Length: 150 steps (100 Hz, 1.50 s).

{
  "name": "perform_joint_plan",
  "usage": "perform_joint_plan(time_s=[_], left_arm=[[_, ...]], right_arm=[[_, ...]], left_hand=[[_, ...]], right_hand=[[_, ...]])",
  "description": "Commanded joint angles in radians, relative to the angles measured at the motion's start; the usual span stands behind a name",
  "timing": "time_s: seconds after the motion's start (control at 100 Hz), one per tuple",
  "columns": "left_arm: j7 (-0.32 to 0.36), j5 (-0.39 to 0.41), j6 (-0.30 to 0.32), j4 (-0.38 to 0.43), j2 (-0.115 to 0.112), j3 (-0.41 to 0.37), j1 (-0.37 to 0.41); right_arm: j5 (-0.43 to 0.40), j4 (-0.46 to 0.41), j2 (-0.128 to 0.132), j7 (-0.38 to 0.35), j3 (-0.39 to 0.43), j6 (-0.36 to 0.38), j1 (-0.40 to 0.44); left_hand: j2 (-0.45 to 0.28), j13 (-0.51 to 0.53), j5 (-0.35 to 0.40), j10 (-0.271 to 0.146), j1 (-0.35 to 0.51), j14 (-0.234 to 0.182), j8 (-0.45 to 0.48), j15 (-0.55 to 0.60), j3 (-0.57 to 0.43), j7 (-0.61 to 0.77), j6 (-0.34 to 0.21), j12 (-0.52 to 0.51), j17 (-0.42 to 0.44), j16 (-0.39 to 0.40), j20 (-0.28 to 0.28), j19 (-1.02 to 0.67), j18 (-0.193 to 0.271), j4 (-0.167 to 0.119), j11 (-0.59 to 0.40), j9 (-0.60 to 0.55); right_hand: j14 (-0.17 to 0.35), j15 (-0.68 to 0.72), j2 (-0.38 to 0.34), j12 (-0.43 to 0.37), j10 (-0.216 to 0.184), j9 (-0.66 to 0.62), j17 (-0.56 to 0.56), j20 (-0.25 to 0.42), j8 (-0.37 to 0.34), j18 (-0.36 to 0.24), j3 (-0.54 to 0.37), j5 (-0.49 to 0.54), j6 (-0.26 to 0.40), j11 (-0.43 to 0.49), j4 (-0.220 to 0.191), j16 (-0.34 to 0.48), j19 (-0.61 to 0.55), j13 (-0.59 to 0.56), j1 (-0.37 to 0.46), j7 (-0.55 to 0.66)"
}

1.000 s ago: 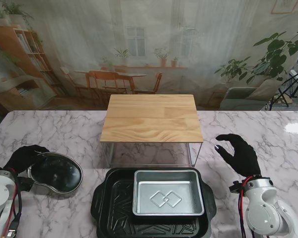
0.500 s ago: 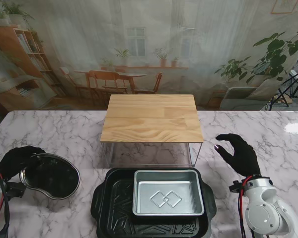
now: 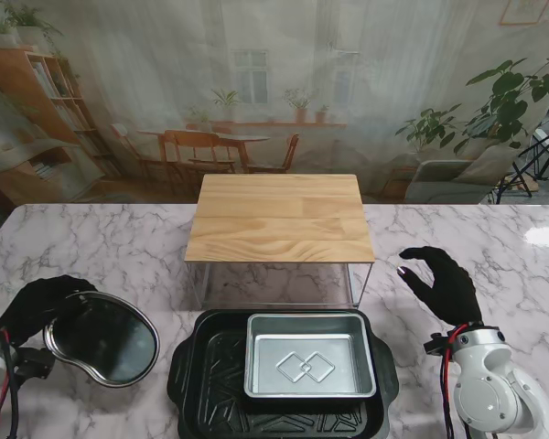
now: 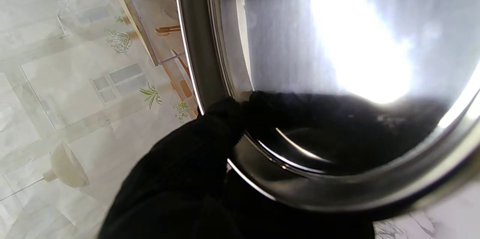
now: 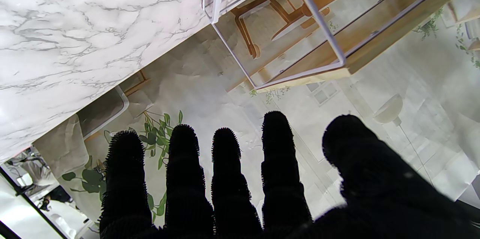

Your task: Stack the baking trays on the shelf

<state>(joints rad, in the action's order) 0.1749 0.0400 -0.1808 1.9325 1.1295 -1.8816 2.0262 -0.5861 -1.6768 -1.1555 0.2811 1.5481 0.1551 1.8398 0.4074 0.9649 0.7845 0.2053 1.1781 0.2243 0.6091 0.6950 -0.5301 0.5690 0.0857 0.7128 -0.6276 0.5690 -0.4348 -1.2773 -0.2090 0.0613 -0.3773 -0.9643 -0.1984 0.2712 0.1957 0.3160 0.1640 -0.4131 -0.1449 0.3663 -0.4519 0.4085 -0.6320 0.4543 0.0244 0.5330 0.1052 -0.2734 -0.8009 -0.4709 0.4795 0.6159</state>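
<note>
The left hand (image 3: pixel 38 305) is gripping the rim of a round metal baking pan (image 3: pixel 105 338) at the table's left side, its black-gloved fingers (image 4: pixel 221 119) curling over the edge, as the left wrist view is showing up close. The pan is tilting, with its far-left edge raised where the hand is pinching it (its shiny base is throwing back a bright glare). The right hand (image 3: pixel 444 283) is hovering over the marble table (image 3: pixel 119 238) to the right of the shelf, holding nothing, with all five fingers (image 5: pixel 225 164) spread apart and loosely curved.

The wooden-topped shelf (image 3: pixel 280 218) is standing at the middle of the table on thin white wire legs, and its top is bare. Just nearer to me, a large black roasting tray (image 3: pixel 206 384) is lying flat on the table, and a smaller silver rectangular baking tray (image 3: pixel 309 352) is sitting inside it, toward its right side. The round pan is being held up in the air just left of the black tray, apart from it.
</note>
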Motion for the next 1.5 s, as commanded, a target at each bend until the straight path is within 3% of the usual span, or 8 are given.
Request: perform_joint_plan(time_s=[0.0,0.2,0.74,1.16,1.26,1.29,1.32,1.49], left_arm=[[0.002,-0.017,-0.008,0.016,0.012,0.019,0.003],[-0.035,-0.051,-0.04,0.049,0.02,0.077,0.002],[-0.034,-0.085,-0.102,0.149,0.019,0.136,0.027],[-0.038,-0.137,-0.161,0.177,0.019,0.228,-0.031],[-0.055,-0.152,-0.172,0.178,0.022,0.26,-0.049],[-0.062,-0.158,-0.175,0.176,0.024,0.273,-0.058],[-0.067,-0.163,-0.18,0.174,0.025,0.286,-0.067],[-0.092,-0.17,-0.219,0.166,0.03,0.351,-0.11]], right_arm=[[0.001,0.005,-0.002,0.002,0.001,0.001,0.003],[0.003,0.008,-0.002,0.0,0.003,0.004,0.001],[0.008,0.013,-0.003,0.0,0.005,0.005,-0.002],[0.01,0.016,-0.003,-0.002,0.007,0.009,-0.004],[0.01,0.016,-0.003,-0.001,0.007,0.008,-0.004],[0.01,0.016,-0.003,-0.001,0.007,0.009,-0.004],[0.01,0.016,-0.003,-0.001,0.007,0.009,-0.005],[0.013,0.017,-0.003,-0.001,0.01,0.013,-0.003]], left_hand=[[-0.095,0.035,0.105,-0.004,0.044,0.037,0.054,0.045,-0.103,0.126,0.011,0.01,-0.007,-0.006,-0.029,-0.03,0.034,-0.021,-0.029,-0.005],[-0.097,0.034,0.098,-0.002,0.048,0.034,0.054,0.049,-0.098,0.132,0.009,0.009,-0.009,-0.007,-0.03,-0.03,0.036,-0.021,-0.036,0.0],[-0.094,0.046,0.088,-0.018,0.048,0.022,0.044,0.052,-0.088,0.144,-0.004,0.001,-0.032,-0.013,-0.024,-0.031,0.049,-0.021,-0.044,0.002],[-0.098,0.047,0.081,-0.023,0.05,0.017,0.041,0.05,-0.084,0.154,-0.003,0.006,-0.034,-0.013,-0.017,-0.028,0.055,-0.022,-0.049,0.006],[-0.097,0.047,0.08,-0.003,0.051,0.016,0.04,0.051,-0.081,0.157,-0.003,0.005,-0.034,-0.012,-0.016,-0.028,0.055,-0.023,-0.047,0.008],[-0.098,0.047,0.08,-0.02,0.052,0.016,0.04,0.052,-0.082,0.158,-0.002,0.007,-0.034,-0.012,-0.016,-0.029,0.056,-0.023,-0.05,0.005],[-0.098,0.047,0.079,-0.002,0.052,0.016,0.04,0.052,-0.081,0.159,-0.003,0.006,-0.035,-0.011,-0.016,-0.029,0.056,-0.023,-0.049,0.007],[-0.099,0.045,0.076,-0.008,0.052,0.016,0.038,0.054,-0.08,0.161,-0.002,0.008,-0.033,-0.01,-0.015,-0.032,0.057,-0.024,-0.05,0.009]], right_hand=[[0.017,-0.034,-0.037,0.001,-0.008,0.017,0.008,-0.004,0.01,-0.029,0.023,-0.04,0.023,0.014,-0.015,0.013,-0.002,0.003,0.027,0.001],[0.018,-0.033,-0.038,0.002,-0.008,0.017,0.007,-0.004,0.01,-0.029,0.022,-0.041,0.023,0.015,-0.015,0.013,-0.003,0.002,0.029,0.001],[0.018,-0.033,-0.039,0.002,-0.008,0.018,0.007,-0.006,0.011,-0.029,0.024,-0.041,0.024,0.015,-0.015,0.013,-0.002,0.003,0.033,0.002],[0.019,-0.034,-0.039,0.001,-0.008,0.019,0.008,-0.007,0.011,-0.031,0.025,-0.041,0.024,0.015,-0.015,0.013,-0.001,0.003,0.035,0.002],[0.017,-0.033,-0.039,0.001,-0.007,0.019,0.007,-0.007,0.011,-0.029,0.025,-0.041,0.024,0.015,-0.015,0.013,-0.002,0.003,0.036,0.002],[0.018,-0.033,-0.039,0.001,-0.008,0.019,0.008,-0.007,0.011,-0.031,0.025,-0.039,0.024,0.015,-0.015,0.013,-0.001,0.003,0.036,0.002],[0.018,-0.033,-0.039,0.001,-0.007,0.019,0.008,-0.007,0.011,-0.031,0.024,-0.04,0.024,0.015,-0.015,0.013,-0.001,0.002,0.037,0.002],[0.018,-0.033,-0.041,0.001,-0.009,0.019,0.007,-0.007,0.011,-0.03,0.024,-0.04,0.025,0.015,-0.015,0.013,-0.001,0.003,0.04,0.002]])
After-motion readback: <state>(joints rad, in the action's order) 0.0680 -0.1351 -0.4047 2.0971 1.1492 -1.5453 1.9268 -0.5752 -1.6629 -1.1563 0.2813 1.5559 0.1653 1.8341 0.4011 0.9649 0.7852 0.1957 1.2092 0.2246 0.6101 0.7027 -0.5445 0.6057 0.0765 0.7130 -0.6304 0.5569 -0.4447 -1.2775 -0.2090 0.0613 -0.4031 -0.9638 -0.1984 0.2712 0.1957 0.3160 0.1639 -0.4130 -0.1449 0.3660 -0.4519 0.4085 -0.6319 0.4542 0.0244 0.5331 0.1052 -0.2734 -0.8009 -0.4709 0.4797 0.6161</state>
